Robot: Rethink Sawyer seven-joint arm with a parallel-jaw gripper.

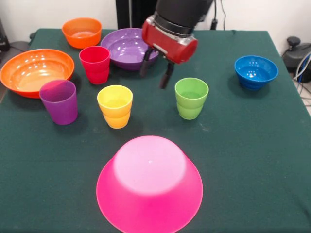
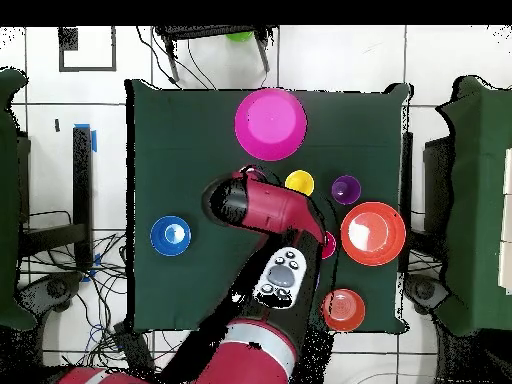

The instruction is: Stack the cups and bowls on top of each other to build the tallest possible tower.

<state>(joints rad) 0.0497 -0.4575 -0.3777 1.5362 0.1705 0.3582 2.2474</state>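
Nothing is stacked yet: the pink bowl [image 1: 149,184] sits upturned at the near edge, alone. The gripper [image 1: 154,74] hangs empty, fingers apart, above the cloth. Left of it stand the red cup [image 1: 95,64] and yellow cup [image 1: 115,106]; the purple bowl [image 1: 128,47] is just behind; the green cup [image 1: 191,97] is near on its right. The risk: a swing right tips the green cup.

Red and black robot arm [image 2: 262,210] reaches over the dark green table [image 2: 180,130] — upturned glossy pink plastic bowl [image 2: 270,123] far side, small blue bowl [image 2: 170,235] apart at left.
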